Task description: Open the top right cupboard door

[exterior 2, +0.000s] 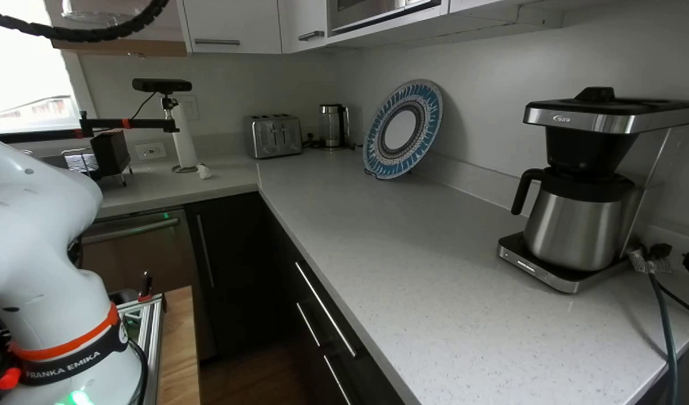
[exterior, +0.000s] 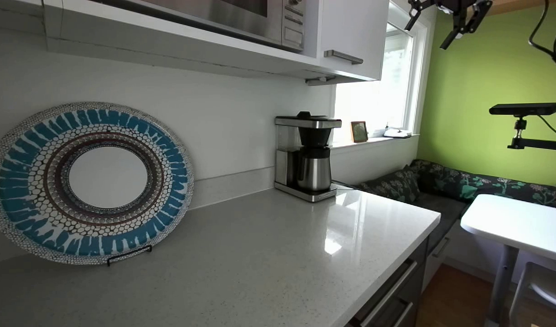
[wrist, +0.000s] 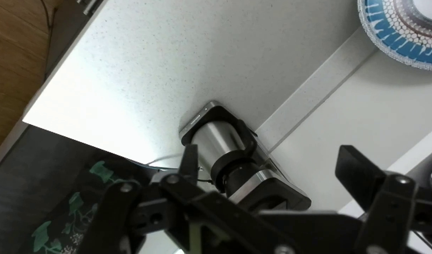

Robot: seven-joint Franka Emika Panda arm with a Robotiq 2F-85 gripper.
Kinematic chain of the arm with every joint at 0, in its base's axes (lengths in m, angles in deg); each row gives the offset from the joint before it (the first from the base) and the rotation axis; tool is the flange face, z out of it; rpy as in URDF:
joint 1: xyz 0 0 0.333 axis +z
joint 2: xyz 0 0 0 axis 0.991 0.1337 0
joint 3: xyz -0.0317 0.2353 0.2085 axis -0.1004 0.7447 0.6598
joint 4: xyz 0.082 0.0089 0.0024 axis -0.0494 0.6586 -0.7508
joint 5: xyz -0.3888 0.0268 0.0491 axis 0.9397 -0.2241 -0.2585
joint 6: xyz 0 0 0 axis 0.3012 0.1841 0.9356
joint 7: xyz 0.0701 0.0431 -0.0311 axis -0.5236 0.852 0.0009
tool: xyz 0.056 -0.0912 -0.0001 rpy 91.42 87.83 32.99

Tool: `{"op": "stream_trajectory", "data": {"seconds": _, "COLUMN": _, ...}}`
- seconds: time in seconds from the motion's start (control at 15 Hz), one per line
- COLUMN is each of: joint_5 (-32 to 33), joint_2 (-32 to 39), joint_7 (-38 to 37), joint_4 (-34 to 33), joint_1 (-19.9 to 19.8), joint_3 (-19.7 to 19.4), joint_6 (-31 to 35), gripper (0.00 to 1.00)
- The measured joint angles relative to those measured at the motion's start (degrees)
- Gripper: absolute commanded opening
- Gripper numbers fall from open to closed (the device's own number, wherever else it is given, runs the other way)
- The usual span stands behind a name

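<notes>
Your gripper (exterior: 425,37) is released, its fingers (wrist: 357,173) spread wide, high up at the top edge of an exterior view. It hangs apart from the top right cupboard door (exterior: 355,29), though you can't judge the depth between them. You see the lower part of that flat white door, next to the window (exterior: 369,109); it looks closed, its silver bar handle (exterior: 344,56) untouched near the lower edge. On the door's other side sits a steel-fronted appliance (exterior: 278,22).

In the wrist view you look down past the fingers at the coffee maker (wrist: 233,158), standing on the counter (exterior: 241,254). Farther along, a round blue-patterned plate (exterior: 107,177) is propped up on a black wire stand (exterior: 129,254). In an exterior view, you find the kettle (exterior 2: 331,126) and toaster (exterior 2: 274,138) toward the corner, and your arm's white links (exterior 2: 46,304) at the left edge. Beyond the counter's end stand dark patterned cushions (exterior: 487,181) and a white table (exterior: 523,222).
</notes>
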Motion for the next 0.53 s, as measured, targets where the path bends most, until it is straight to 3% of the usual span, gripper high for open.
{"op": "stream_trajectory", "data": {"seconds": 0.53, "joint_5": -2.3, "joint_2": 9.4, "joint_7": -2.9, "joint_4": -9.7, "joint_1": 0.0, "joint_3": -2.9, "joint_6": 1.8, "gripper": 1.00}}
